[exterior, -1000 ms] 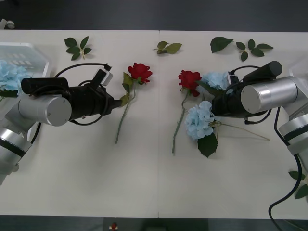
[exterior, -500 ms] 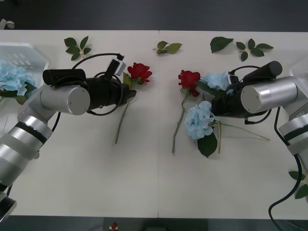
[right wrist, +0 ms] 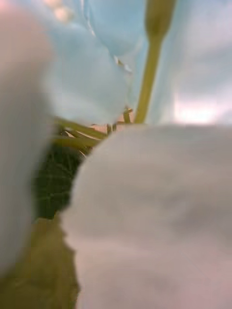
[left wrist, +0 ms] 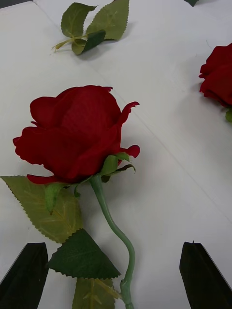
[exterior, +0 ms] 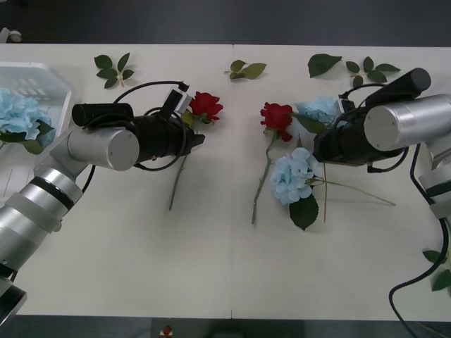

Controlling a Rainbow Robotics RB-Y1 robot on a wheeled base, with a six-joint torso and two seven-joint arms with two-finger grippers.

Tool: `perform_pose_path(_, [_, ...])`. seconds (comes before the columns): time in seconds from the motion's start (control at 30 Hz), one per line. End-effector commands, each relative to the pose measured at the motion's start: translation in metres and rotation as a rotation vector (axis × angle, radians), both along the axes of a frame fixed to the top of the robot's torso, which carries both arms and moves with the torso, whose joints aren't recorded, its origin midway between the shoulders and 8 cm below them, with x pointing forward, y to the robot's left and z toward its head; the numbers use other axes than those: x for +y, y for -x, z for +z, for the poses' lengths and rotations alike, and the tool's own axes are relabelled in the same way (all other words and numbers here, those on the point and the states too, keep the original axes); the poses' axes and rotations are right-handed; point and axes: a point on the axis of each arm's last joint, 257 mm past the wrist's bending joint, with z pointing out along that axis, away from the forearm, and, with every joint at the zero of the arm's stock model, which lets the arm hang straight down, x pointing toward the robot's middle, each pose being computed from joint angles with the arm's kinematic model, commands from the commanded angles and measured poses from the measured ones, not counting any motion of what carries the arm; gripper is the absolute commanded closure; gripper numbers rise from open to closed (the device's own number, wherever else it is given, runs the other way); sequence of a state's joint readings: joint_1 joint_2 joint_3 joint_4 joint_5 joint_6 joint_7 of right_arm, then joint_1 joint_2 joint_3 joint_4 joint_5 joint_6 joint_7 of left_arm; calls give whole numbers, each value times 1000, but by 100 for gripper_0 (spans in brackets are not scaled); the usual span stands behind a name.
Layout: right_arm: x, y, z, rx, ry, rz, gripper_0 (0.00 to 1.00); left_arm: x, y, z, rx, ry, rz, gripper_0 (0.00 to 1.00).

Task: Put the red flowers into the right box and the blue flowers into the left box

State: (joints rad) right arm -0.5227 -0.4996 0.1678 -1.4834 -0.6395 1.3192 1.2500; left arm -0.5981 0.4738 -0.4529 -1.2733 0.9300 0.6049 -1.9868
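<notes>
While my left claw (left wrist: pixel 116 275) stands wide open, empty, its black fingers (left wrist: pixel 25 275) straddle the stem of a deep-red rose (left wrist: pixel 77 133), bloom just ahead, serrated leaves between.

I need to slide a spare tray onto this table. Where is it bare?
Bare: the near table strip below both stems. Crowded: around the roses, the hydrangeas, both claws, the left and right, and the far-edge leaf sprigs.
</notes>
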Motion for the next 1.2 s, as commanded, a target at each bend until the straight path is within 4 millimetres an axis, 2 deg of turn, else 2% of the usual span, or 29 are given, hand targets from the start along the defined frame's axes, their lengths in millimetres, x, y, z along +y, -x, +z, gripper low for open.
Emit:
perform_pose_path(0.03, [0, -11, 50, -79, -28, 19, 100, -3, -5, 7, -15, -6, 3, 21])
perform_pose_path(0.1, [0, -11, 56, -90, -38, 24, 100, -2, -5, 5, -14, -10, 4, 21])
perform_pose_path(0.17, [3, -11, 74, -121, -53, 47, 100, -2, -5, 0, -8, -16, 7, 21])
perform_pose_path(0.3, [5, -9, 94, -156, -57, 91, 100, -3, -5, 0, -12, -21, 6, 21])
perform_pose_path(0.4, [10, -5, 107, -193, -30, 177, 100, -2, -5, 0, -12, -23, 7, 21])
perform_pose_path(0.57, [16, 12, 134, -282, -8, 340, 100, -3, -5, 1, -5, -8, 6, 22])
perform_pose_path(0.73, [23, 35, 151, -369, -20, 504, 100, -5, 4, 17, 13, 11, -30, 21])
perform_pose_path(0.87, [21, 54, 165, -447, -39, 632, 100, -12, 25, 45, 61, 57, -99, 19])
perform_pose_path(0.97, [19, 65, 171, -499, -42, 710, 100, -7, 43, 64, 77, 95, -148, 19])
perform_pose_path(1.2, [12, 86, 184, -623, -37, 849, 100, 21, 92, 96, 89, 220, -298, 19])
